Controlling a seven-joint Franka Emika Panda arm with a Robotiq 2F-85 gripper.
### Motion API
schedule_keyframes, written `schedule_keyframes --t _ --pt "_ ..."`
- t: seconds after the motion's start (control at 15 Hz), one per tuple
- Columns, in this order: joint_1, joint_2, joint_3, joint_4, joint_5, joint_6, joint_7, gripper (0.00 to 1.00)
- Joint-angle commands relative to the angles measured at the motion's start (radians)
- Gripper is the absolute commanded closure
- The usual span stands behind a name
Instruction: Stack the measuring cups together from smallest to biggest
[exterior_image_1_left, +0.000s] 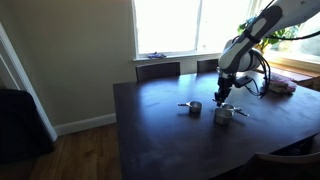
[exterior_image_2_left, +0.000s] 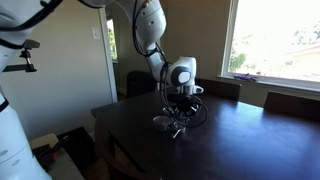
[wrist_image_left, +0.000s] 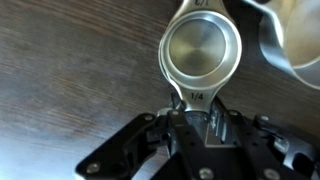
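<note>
In the wrist view a shiny silver measuring cup marked 1/4 lies just ahead of my gripper, whose fingers are open around its flat handle. A larger measuring cup shows at the upper right edge, and the tip of another handle pokes in at the top. In both exterior views the gripper hangs low over the dark table. Two cups stand under and beside it. I cannot tell whether the marked cup is off the table.
The dark wooden table has chairs along its window side. Some objects lie near its far corner by the window. A cable loops off the arm's wrist.
</note>
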Motion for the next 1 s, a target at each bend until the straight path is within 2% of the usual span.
schedule_keyframes --t 0.0,0.07,0.13,0.33,0.93 --pt "-0.013 -0.117 0.003 -0.167 -0.038 0.074 -0.05 0.39" --pt "-0.01 -0.135 -0.001 -0.19 -0.048 0.093 -0.054 0.33" --pt "-0.007 -0.043 0.004 -0.076 -0.03 0.047 -0.026 0.51" --pt "-0.007 -0.08 0.003 -0.122 -0.041 0.067 -0.032 0.33" --pt "-0.007 -0.084 0.003 -0.127 -0.041 0.069 -0.034 0.33"
